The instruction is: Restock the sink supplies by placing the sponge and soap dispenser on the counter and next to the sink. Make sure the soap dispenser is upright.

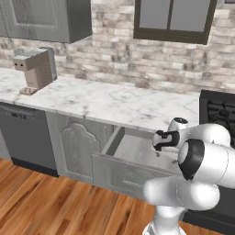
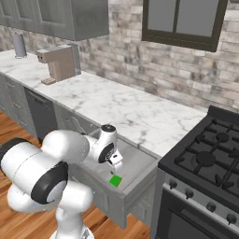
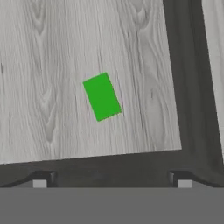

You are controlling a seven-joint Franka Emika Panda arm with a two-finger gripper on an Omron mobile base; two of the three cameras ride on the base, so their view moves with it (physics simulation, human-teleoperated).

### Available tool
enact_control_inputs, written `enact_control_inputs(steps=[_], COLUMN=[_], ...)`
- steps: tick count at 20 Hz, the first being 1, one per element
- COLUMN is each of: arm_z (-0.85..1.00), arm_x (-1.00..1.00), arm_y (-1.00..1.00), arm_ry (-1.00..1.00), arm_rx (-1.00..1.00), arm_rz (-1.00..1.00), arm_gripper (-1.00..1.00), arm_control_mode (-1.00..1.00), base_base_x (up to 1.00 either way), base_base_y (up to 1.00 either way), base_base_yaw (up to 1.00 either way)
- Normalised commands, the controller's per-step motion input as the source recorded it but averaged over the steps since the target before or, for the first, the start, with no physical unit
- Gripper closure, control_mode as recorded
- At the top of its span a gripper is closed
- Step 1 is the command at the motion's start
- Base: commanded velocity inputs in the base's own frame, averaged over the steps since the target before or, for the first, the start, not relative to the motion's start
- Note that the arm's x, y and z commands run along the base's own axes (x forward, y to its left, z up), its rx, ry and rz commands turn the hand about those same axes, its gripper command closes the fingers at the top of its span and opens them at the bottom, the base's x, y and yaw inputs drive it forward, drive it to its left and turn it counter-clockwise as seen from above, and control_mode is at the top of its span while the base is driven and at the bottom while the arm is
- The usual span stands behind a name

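Coffee machine: a boxy beige-and-grey coffee machine [image 1: 35, 69] stands at the far left, near the brick wall [image 2: 140, 60].
Drawer: a grey wood-grain drawer [image 1: 133, 151] is pulled open.
Stove: a black gas stove [image 2: 210, 154] with grates and front knobs, just right of the drawer.
Dishwasher: a dark grey dishwasher [image 1: 25, 137] left of the carved cabinet door [image 1: 75, 144].
Window: a dark-framed window [image 1: 174, 18] above.
Floor: orange wooden plank floor [image 1: 46, 206].

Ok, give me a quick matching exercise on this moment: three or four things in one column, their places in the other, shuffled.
Things:
1. flat bright green sponge
2. white marble counter
3. tan boxy coffee machine
4. black gas stove

Places:
A. on the counter, at the far left
B. right of the open grey drawer
C. on the drawer floor
D. above the drawer, below the brick wall

Pairs: 1-C, 2-D, 3-A, 4-B
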Motion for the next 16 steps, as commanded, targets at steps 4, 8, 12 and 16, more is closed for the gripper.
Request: enact_control_inputs(steps=[4,8,12,16], arm_z=[-0.54,-0.43,-0.54,-0.38], arm_x=[0.3,0.02,-0.06,-0.03], arm_y=[-0.01,0.02,0.24,0.32], arm_ry=[0.09,0.01,0.0,0.0], arm_rx=[0.0,0.0,0.0,0.0], arm_rz=[0.24,0.16,0.06,0.04], arm_gripper=[-1.0,-1.0,-1.0,-1.0], arm_control_mode=[-1.0,-1.0,-1.0,-1.0], base_base_x=[0.0,0.0,0.0,0.0], base_base_y=[0.0,0.0,0.0,0.0], base_base_yaw=[0.0,0.0,0.0,0.0])
